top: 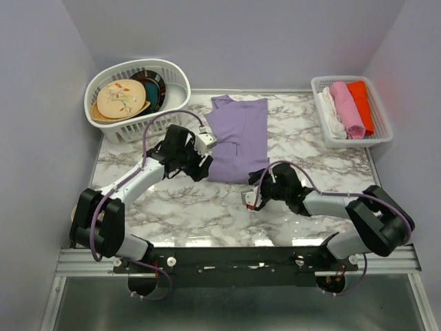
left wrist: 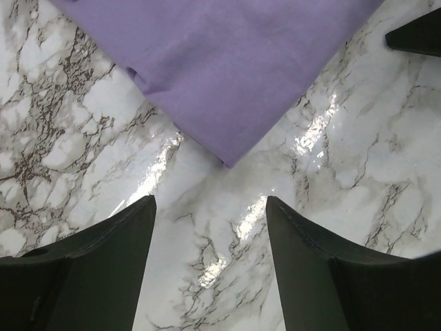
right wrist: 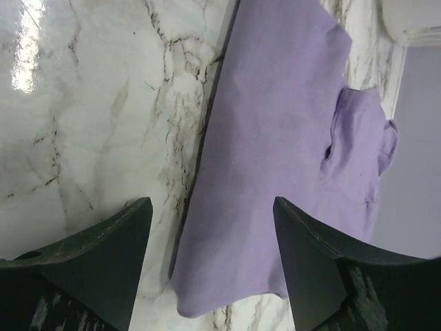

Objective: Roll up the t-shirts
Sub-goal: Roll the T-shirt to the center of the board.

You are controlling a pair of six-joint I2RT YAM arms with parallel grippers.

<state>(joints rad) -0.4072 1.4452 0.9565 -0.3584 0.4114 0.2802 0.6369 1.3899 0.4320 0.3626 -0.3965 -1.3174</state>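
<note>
— Where do we find the t-shirt (top: 238, 138)?
— Flat on the marble bench (top: 200, 207), folded into a long strip. One corner points at the gap of our left fingers (left wrist: 103, 262), just ahead of the tips and clear of them.
— And our right fingers (right wrist: 89, 269)?
— Spread wide above its near end (the cloth shows in the gap between them); we see nothing pinched.
— So both pairs are released?
— Yes, both stand apart and hold nothing. Only bare bench lies between the left pair.
</note>
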